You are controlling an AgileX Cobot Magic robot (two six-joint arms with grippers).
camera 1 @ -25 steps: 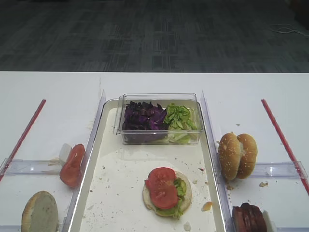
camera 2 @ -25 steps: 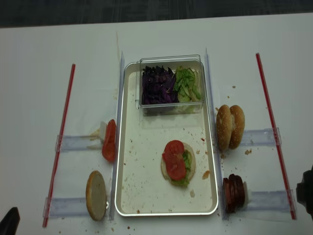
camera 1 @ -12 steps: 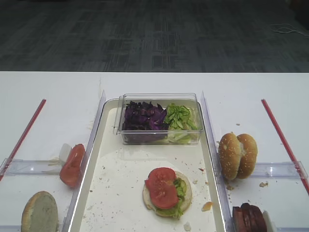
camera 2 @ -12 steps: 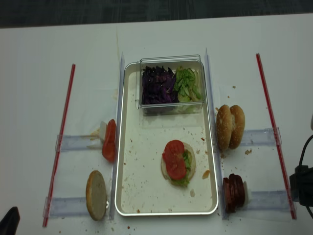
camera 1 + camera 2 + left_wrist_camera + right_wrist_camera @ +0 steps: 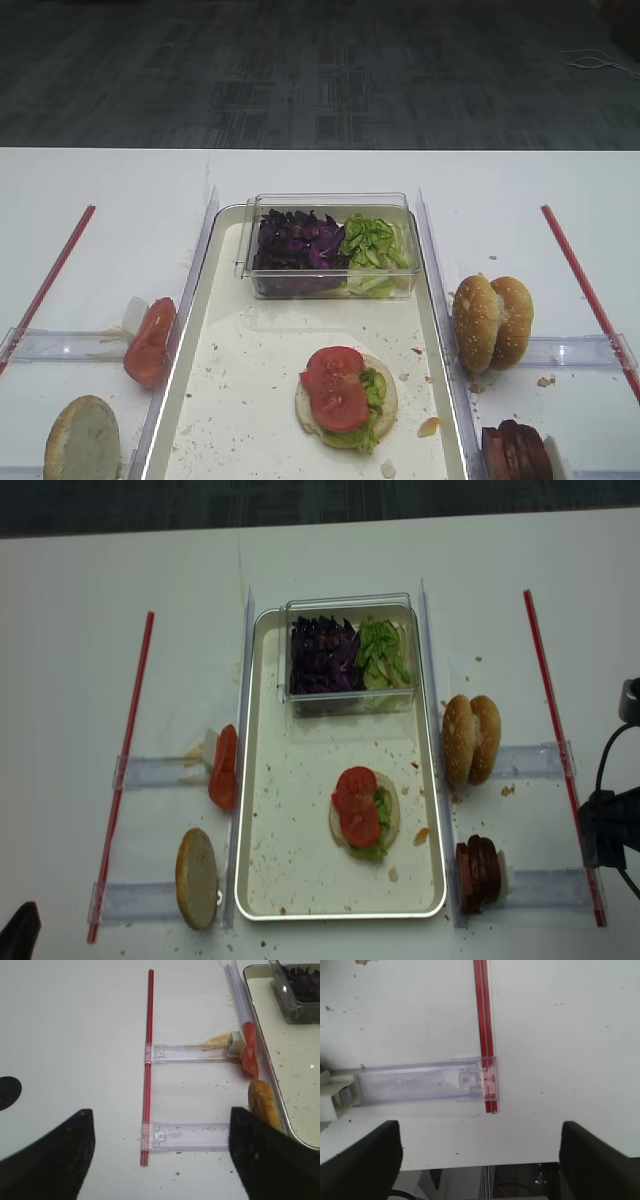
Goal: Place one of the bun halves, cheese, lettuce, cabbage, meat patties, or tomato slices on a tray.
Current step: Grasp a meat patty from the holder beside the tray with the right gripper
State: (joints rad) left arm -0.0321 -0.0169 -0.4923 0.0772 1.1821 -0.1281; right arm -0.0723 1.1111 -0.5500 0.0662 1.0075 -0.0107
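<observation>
Right gripper advanced inward at the table's right edge.
Both grippers' jaws stand spread, empty; dark reddish-brown round meat patties lean stacked beside the cream-white rectangular tray.

Right gripper: dark fingers stood wide apart over white table; ahead lay red strip joined to clear plastic holder

I can read no text, label, brand, number or sign anywhere in my views: nothing legible on the tray, the clear box, the clear holders, the red strips or the surface.
</observation>
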